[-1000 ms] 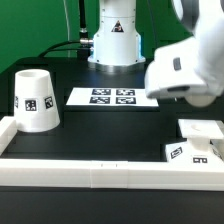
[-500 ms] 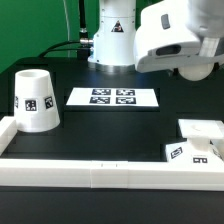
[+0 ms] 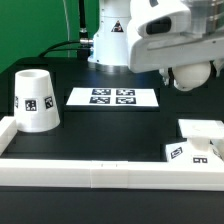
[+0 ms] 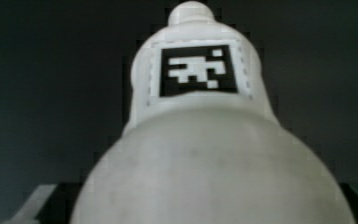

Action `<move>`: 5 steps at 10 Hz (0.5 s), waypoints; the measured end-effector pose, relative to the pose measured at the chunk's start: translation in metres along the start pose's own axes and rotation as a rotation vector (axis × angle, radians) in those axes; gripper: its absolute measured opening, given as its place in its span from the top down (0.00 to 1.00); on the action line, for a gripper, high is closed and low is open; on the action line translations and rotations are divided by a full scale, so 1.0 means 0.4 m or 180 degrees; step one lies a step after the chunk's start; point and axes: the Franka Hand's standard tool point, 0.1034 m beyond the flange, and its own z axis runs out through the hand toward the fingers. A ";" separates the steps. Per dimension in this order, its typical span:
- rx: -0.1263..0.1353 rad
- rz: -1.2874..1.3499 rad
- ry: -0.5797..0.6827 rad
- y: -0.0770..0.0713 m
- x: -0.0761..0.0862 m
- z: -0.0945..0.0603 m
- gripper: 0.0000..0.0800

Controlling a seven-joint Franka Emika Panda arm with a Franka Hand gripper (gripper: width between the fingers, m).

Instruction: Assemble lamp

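Upward and toward the exterior view's left: over the last second the arm (image 3: pixel 165 35) has climbed from about three o'clock to between one and two o'clock, well above the black table (image 3: pixel 110 130). A long white rail (image 3: pixel 100 172) edges the table at six o'clock. The shade (image 3: pixel 35 100) stands upright at nine o'clock, right beside the white rail at the left and seemingly untouched. The base (image 3: pixel 200 140) lies at four o'clock with nothing seated on it, and the marker board (image 3: pixel 112 97) lies flat near the centre.

Under the wrist, at two to three o'clock, hangs the rounded bulb (image 3: pixel 192 76). In the wrist view it fills the picture, its tag (image 4: pixel 199 70) facing the camera. The fingers show on either side of it, and since the bulb is airborne beneath the gripper (image 3: pixel 185 62), I judge it to be clamped there.

The rise suggests the bulb is picked up and in transit. It should probably go down next onto the base, nearly below it.
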 end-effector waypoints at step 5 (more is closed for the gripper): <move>-0.0118 0.0029 0.1191 0.014 0.048 -0.097 0.28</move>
